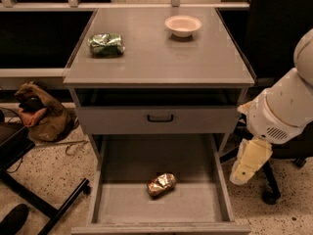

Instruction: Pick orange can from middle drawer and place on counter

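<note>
The robot's white arm (pixel 296 94) shows at the frame's 3 o'clock edge and slopes down toward 7 o'clock. Its thick, rounded wrist housing (pixel 274 121), with a small vent grille on the lower face, sits at about 4 o'clock. Beneath it the pale yellow gripper (pixel 250 161) hangs free, pointing down toward 7 o'clock.
</note>
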`<state>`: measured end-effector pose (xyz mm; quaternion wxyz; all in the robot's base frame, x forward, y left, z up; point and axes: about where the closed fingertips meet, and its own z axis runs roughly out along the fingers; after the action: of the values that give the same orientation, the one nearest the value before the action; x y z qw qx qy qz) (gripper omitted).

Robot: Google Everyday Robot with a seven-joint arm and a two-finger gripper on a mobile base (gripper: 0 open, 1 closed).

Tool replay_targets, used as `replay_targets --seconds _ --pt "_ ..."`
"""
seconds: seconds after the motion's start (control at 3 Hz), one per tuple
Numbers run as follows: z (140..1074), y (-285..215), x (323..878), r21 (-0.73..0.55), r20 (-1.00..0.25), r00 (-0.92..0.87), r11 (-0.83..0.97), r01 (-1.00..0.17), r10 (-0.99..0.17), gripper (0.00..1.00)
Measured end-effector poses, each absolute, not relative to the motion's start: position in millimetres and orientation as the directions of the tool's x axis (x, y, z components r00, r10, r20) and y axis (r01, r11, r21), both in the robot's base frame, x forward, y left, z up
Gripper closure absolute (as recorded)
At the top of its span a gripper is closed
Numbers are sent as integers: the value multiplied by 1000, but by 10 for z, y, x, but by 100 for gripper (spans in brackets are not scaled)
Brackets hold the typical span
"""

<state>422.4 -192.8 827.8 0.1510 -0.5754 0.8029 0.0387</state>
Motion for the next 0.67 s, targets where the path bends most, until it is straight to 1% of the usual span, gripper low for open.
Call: replay_targets --seconds 0.33,0.67 --pt "7904 -1653 4305 -75 -327 -274 313 -947 -905 0" --pt "7305 -1177 4425 -8 -398 -259 285 -958 -880 0"
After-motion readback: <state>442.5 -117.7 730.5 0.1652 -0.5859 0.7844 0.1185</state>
